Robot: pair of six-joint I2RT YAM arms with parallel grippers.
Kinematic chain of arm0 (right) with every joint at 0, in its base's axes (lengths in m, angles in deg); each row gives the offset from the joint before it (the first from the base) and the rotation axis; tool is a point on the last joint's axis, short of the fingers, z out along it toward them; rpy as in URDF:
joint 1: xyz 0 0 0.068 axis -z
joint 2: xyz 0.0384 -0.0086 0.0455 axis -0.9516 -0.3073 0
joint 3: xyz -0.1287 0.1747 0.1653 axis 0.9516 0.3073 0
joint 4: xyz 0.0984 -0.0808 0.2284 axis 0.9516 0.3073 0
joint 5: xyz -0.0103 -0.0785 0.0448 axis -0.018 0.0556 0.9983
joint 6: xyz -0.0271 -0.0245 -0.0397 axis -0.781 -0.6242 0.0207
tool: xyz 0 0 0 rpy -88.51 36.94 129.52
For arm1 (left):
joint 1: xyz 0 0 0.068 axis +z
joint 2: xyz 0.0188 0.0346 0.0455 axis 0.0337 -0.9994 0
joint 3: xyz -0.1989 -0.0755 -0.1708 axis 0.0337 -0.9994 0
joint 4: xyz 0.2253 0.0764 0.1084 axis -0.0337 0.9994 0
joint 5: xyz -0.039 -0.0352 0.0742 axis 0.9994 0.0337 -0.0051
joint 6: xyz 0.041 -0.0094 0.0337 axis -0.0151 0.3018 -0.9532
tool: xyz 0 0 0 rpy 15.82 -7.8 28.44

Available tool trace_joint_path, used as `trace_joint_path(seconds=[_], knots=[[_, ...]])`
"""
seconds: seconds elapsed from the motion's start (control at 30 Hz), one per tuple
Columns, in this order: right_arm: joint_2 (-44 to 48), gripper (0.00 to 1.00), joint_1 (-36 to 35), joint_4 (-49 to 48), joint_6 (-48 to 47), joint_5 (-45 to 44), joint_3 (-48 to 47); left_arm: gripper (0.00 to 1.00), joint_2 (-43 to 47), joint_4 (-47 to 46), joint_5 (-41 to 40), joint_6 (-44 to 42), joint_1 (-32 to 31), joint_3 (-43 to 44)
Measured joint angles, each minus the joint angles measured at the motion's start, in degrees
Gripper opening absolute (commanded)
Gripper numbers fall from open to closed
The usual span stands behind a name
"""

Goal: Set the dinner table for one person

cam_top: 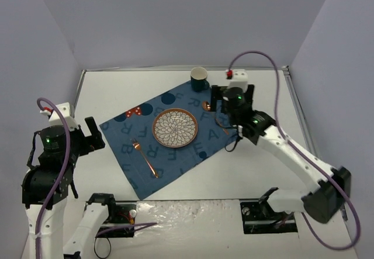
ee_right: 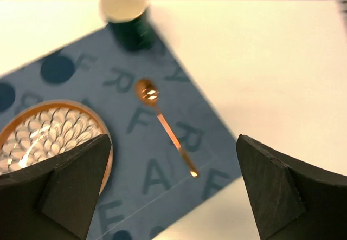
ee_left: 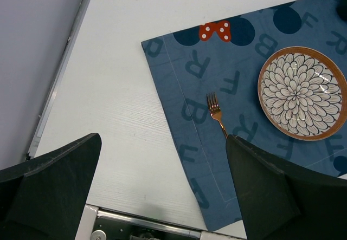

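Left gripper [cam_top: 95,135]: jaws spread wide, empty, over the bare left side of the white, faintly wood-grained table [ee_left: 108,88], which has a thin metal rim and lies under everything. Mid-table, askew: a dark blue cloth placemat [cam_top: 125,133] printed with F, R, B, A and a red white-dotted bow [ee_left: 215,31]. It carries a copper-toned fork [cam_top: 144,158], a round petal-patterned plate [cam_top: 175,128], a dark, probably green, cup [cam_top: 199,78] and a copper spoon [ee_right: 162,122]. Right gripper [ee_right: 173,138]: jaws wide above the spoon, holding nothing.
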Motion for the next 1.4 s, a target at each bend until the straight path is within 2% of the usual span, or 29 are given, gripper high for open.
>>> trace_joint_path(seconds=[0.2, 0.4, 0.5, 0.83, 1.4], knots=[[22.5, 1.00, 6.6, 0.8, -3.4, -5.1, 4.8, 0.97, 1.7, 0.1, -0.9, -0.7, 0.0, 0.3], [41.7, 1.00, 7.1, 1.3, -5.6, -11.8, 9.7, 0.97, 3.5, 0.3, -3.2, -1.0, 0.0, 0.5], [46.7, 1.00, 7.1, 1.9, -7.1, -13.7, 12.0, 0.97, 4.3, 0.0, -4.1, -1.0, 0.0, -0.4], [51.8, 1.00, 7.1, 3.3, -12.3, -14.6, 17.2, 0.97, 4.0, -0.6, -5.8, -1.1, 0.0, -3.0], [56.0, 1.00, 7.1, 2.8, -13.4, -17.7, 18.9, 0.97, 2.4, -2.2, -6.3, -1.2, 0.0, -3.0]])
